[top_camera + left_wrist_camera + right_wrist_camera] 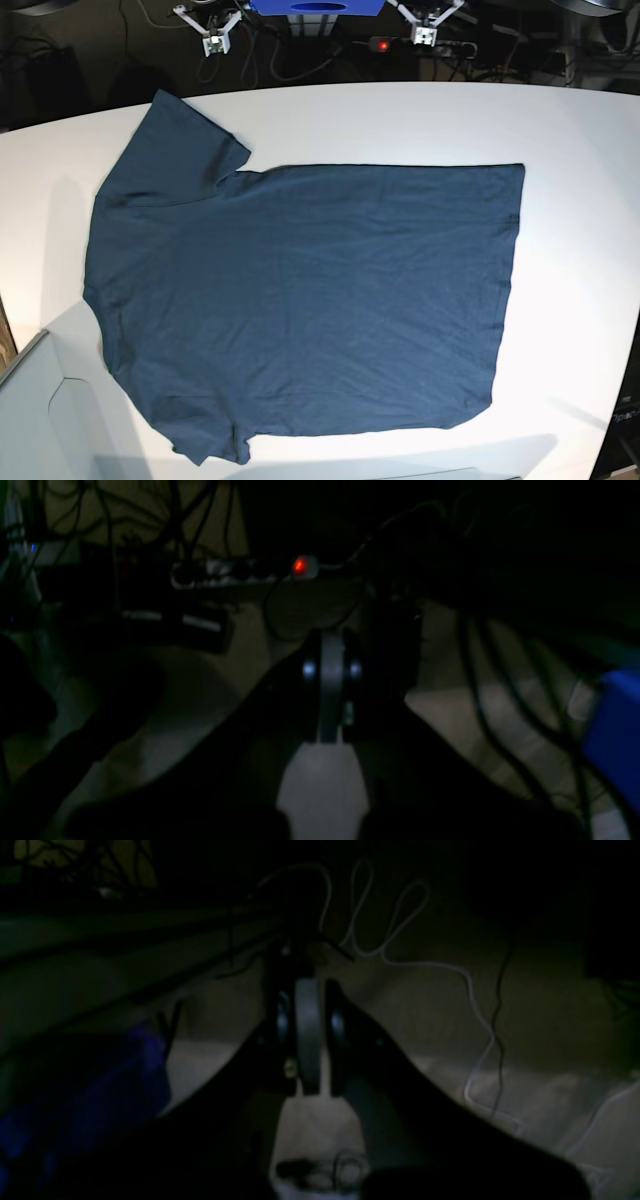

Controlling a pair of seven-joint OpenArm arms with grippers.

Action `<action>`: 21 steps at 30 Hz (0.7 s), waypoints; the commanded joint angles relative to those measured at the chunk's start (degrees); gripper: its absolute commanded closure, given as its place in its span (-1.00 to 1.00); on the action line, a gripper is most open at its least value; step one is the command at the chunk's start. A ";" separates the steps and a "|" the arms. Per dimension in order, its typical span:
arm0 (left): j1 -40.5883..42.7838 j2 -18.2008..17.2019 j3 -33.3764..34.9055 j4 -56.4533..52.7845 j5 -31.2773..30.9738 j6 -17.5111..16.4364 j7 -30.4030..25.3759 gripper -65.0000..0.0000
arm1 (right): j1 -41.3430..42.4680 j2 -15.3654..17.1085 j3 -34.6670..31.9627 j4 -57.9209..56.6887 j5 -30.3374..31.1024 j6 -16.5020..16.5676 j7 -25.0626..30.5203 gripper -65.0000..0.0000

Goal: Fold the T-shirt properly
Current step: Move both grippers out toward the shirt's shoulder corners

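A: What's biggest out there?

B: The white table. It fills most of the base view, and the T-shirt lies spread flat across the middle of it, unfolded.

A: Which way does the shirt lie?

B: Sideways. Its straight hem is on the right, the shoulders on the left. One sleeve points to the far left corner, the other reaches the near edge. A few soft wrinkles show, with no fold in it.

A: And the arms?

B: Both are back beyond the far edge, well apart from the cloth. The left gripper has its fingers pressed together with nothing between them. The right gripper is the same, pressed together and pinching nothing.

A: Anything else back there?

B: It's very dark in both wrist views. There's a power strip with a red light glowing, a blue box and a loose white cable on the floor
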 commanded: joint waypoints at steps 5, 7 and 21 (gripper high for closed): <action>4.86 -0.15 0.07 7.66 -0.10 0.08 -0.62 1.00 | -5.67 0.01 -0.06 9.75 -0.22 0.88 0.56 1.00; 6.80 -0.24 0.07 10.91 -0.10 0.08 -0.62 1.00 | -8.04 0.01 -0.06 13.97 -0.31 0.88 0.47 1.00; 19.81 -0.15 -4.94 35.88 -0.10 0.08 -0.62 1.00 | -20.96 3.44 -0.06 37.53 -0.31 1.15 0.03 0.99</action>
